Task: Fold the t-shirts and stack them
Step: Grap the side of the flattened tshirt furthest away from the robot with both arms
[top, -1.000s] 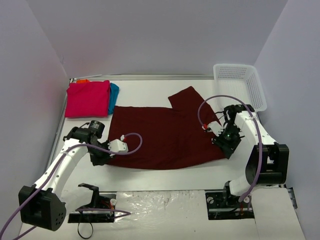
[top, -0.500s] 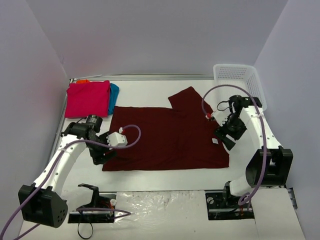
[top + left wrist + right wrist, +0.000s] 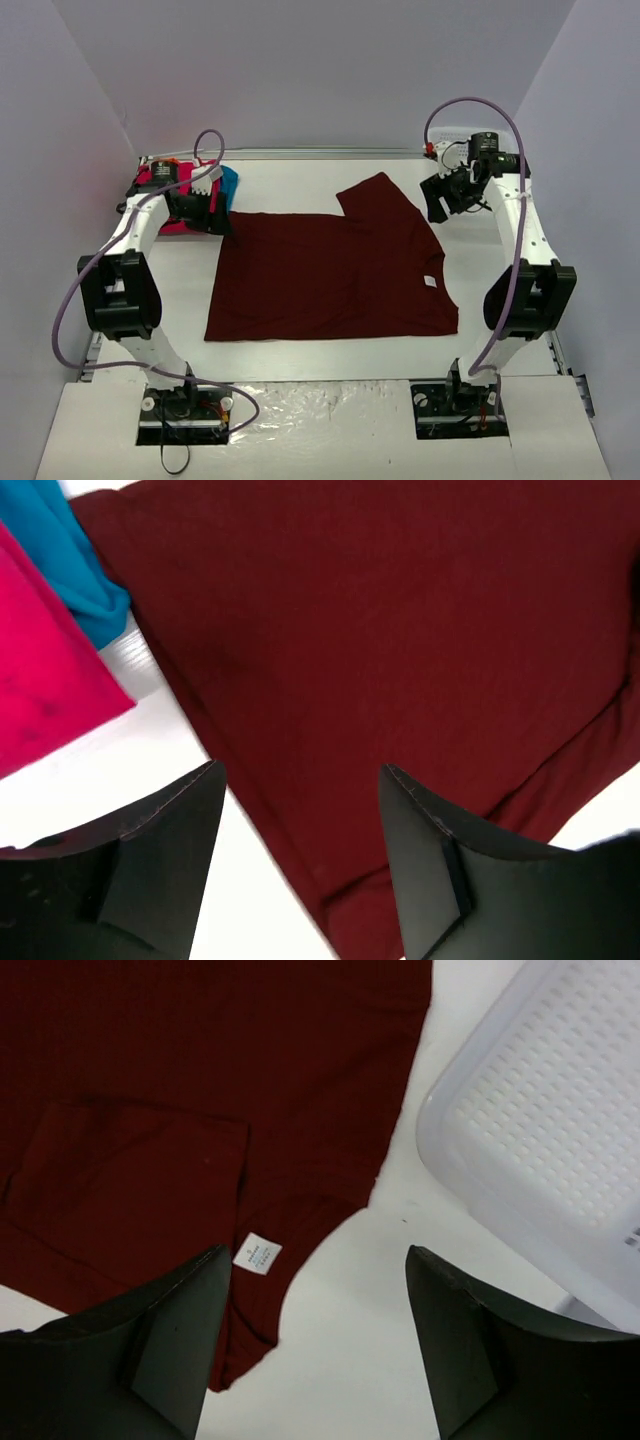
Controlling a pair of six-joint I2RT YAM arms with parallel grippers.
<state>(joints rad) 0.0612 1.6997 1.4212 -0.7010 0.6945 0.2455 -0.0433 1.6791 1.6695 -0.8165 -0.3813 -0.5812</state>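
Top external has the pile at 10 o'clock on the table (image 3: 300, 180): one pink t-shirt (image 3: 40, 685) touching one teal t-shirt (image 3: 230, 184); anything beneath is too hidden to count. The left gripper (image 3: 212, 212) hovers there, jaws spread and empty, above the far hem corner of the one maroon t-shirt (image 3: 330, 280), whose edge runs beneath its fingers (image 3: 150, 860). That shirt lies flat mid-table, long axis 9 to 3 o'clock, hem at 9, neck label (image 3: 431, 281) at 3, one sleeve pointing to 12. The right gripper (image 3: 440, 198), also spread and empty, hangs at 1 o'clock; cloth sits at its 10 o'clock, one white basket (image 3: 540, 1110) at 2. Each arm looks nearer its own end, suiting a two-handed fold
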